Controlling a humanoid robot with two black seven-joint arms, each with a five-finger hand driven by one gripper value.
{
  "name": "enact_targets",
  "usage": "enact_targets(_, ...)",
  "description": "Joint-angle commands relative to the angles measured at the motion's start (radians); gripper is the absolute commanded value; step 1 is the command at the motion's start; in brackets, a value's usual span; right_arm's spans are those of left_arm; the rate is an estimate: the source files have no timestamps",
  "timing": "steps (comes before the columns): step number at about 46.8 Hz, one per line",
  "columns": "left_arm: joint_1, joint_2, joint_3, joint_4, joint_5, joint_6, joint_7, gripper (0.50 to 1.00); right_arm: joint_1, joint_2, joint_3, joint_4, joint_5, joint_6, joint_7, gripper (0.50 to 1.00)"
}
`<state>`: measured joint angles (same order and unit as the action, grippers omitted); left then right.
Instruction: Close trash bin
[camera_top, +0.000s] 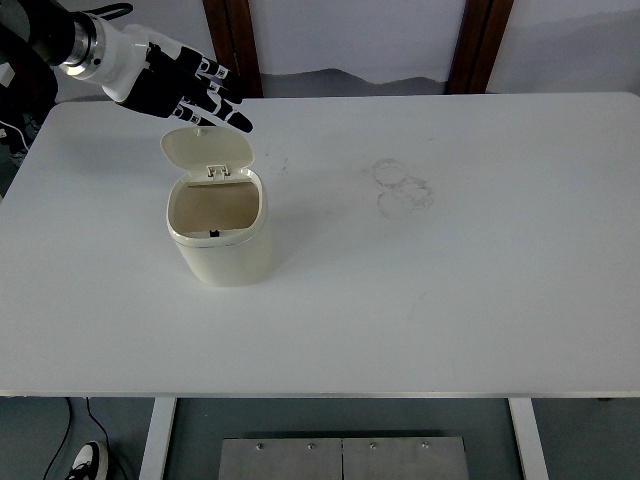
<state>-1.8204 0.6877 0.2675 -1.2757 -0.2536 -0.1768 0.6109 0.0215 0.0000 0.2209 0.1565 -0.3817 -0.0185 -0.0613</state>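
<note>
Currently trash bin (218, 232) stands left of table (480, 270) centre, lid (207, 150) hinged up at far rim, upright, opening facing near side. Left hand (185, 90) hovers just beyond lid's top edge, on far-left side, fingers (222, 100) spread and extended, holding nothing, tips pointing right over lid. Contact with lid not evident. Lid lies near-side of and below fingers; closing likely needs push toward near edge and down. Right arm out of view.

We seem to be in a lab or test room: a plain white table (450, 300) on metal legs (158, 437), a bare pale wall (350, 35) with 2 dark wooden posts (232, 45), and cables (85, 420) on the floor.
</note>
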Motion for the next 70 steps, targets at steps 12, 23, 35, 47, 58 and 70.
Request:
enact_targets(12,-0.036,0.009,0.067,-0.057,0.000,-0.001,0.000,1.000,0.000,0.000,0.000,0.000,0.000,0.000,0.000,0.995)
enact_targets(23,-0.036,0.012,0.095,-0.077,-0.006,0.000,0.000,1.000,0.000,0.000,0.000,0.000,0.000,0.000,0.000,0.995)
enact_targets(35,-0.033,0.009,0.111,-0.119,-0.053,0.010,0.000,1.000,0.000,0.000,-0.002,0.000,0.000,0.000,0.000,0.995)
enact_targets(47,-0.034,0.006,0.111,-0.136,-0.067,0.011,0.000,1.000,0.000,0.000,0.000,0.000,0.000,0.000,0.000,0.995)
enact_targets(58,-0.034,0.012,0.134,-0.146,-0.069,0.011,0.000,1.000,0.000,0.000,-0.002,0.000,0.000,0.000,0.000,0.995)
enact_targets(70,-0.033,0.021,0.177,-0.159,-0.070,0.014,0.000,1.000,0.000,0.000,-0.002,0.000,0.000,0.000,0.000,0.995)
